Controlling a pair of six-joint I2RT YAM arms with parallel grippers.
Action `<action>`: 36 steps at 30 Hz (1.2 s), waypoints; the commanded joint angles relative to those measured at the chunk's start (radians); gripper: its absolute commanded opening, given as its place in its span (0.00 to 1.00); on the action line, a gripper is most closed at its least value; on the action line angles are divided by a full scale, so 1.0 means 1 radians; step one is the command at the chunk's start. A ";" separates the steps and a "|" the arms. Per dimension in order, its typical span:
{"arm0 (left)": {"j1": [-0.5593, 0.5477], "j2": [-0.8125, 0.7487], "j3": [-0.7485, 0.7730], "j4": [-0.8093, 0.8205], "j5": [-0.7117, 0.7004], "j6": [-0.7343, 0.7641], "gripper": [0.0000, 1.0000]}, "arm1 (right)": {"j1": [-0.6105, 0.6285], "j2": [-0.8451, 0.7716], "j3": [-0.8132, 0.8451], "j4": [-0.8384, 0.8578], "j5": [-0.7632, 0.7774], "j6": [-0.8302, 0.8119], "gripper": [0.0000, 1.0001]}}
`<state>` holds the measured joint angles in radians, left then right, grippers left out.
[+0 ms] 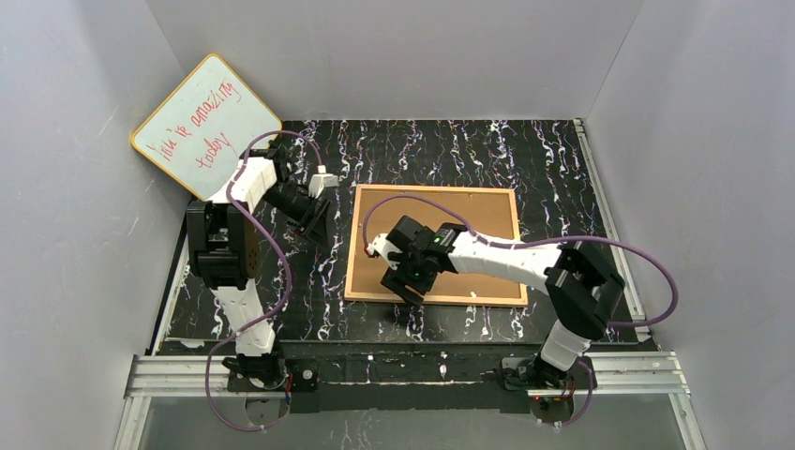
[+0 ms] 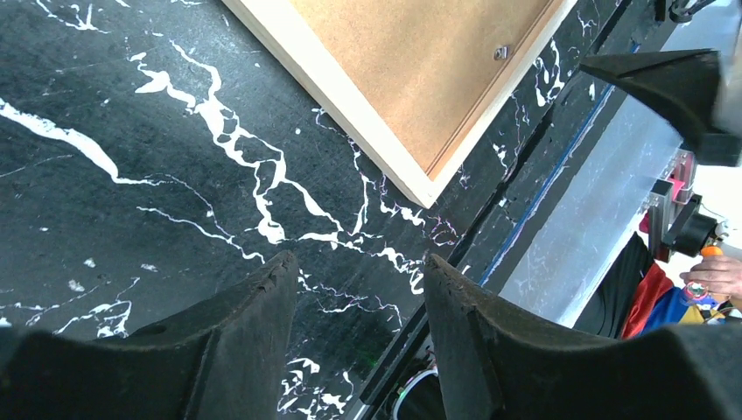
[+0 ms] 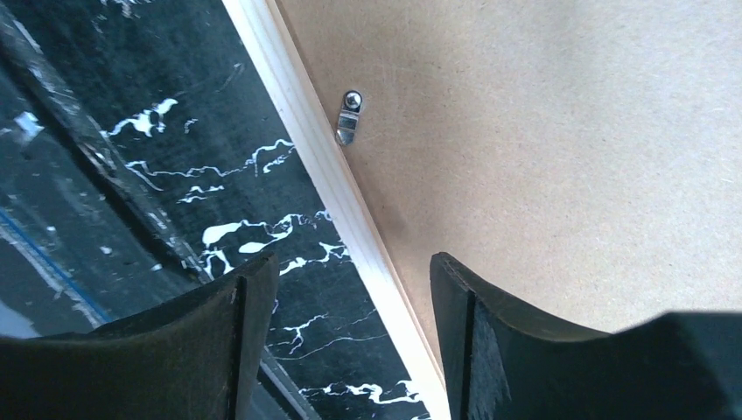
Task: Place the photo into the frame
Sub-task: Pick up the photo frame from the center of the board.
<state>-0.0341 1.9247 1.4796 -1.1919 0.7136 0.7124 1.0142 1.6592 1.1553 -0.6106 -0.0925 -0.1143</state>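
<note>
While frame (image 3: 311,153) lies face-down, right gripper (image 3: 350,271) hangs apart above its edge; left gripper (image 2: 359,267) apart.

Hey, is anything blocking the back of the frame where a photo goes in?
Yes. The brown backing board fills the frame, lying inside its rim, with a metal clip at the edge near the open right gripper.

Bright even overhead light, soft shadows beneath the arms, sharp wrist views, faint glare on table (image 1: 562,159)
</note>
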 commanded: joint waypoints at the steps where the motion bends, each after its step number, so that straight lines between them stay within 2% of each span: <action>1: 0.021 -0.088 0.035 -0.045 0.004 -0.007 0.54 | 0.045 0.043 -0.022 0.034 0.074 -0.064 0.72; 8: 0.033 -0.100 0.038 -0.058 0.001 -0.003 0.54 | 0.073 0.044 -0.045 0.067 0.086 -0.087 0.72; 11: 0.033 -0.103 0.039 -0.044 0.002 -0.018 0.54 | 0.079 0.065 -0.052 0.075 0.156 -0.097 0.69; 13: 0.033 -0.105 0.040 -0.044 0.006 -0.023 0.54 | 0.083 0.081 -0.053 0.078 0.185 -0.102 0.63; 17: 0.065 -0.105 0.057 -0.057 0.005 -0.018 0.54 | 0.094 0.107 -0.040 0.076 0.233 -0.109 0.43; 25: 0.108 -0.102 0.091 -0.089 0.009 0.009 0.54 | 0.117 0.116 0.001 0.096 0.251 -0.116 0.23; 27: 0.115 -0.101 0.101 -0.094 0.012 0.015 0.54 | 0.122 0.135 0.029 0.110 0.276 -0.119 0.15; 30: 0.122 -0.116 0.114 -0.138 0.028 0.124 0.56 | 0.121 0.179 0.125 0.142 0.318 -0.102 0.01; 33: 0.128 -0.194 0.064 -0.096 0.011 0.262 0.60 | 0.111 0.234 0.280 0.137 0.315 -0.074 0.01; 36: 0.141 -0.314 -0.051 -0.015 0.005 0.445 0.63 | 0.087 0.290 0.452 0.092 0.218 -0.032 0.01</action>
<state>0.0914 1.7939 1.5208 -1.2377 0.7105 0.9039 1.1248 1.9331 1.3849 -0.5552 0.1757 -0.2123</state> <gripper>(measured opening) 0.614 0.284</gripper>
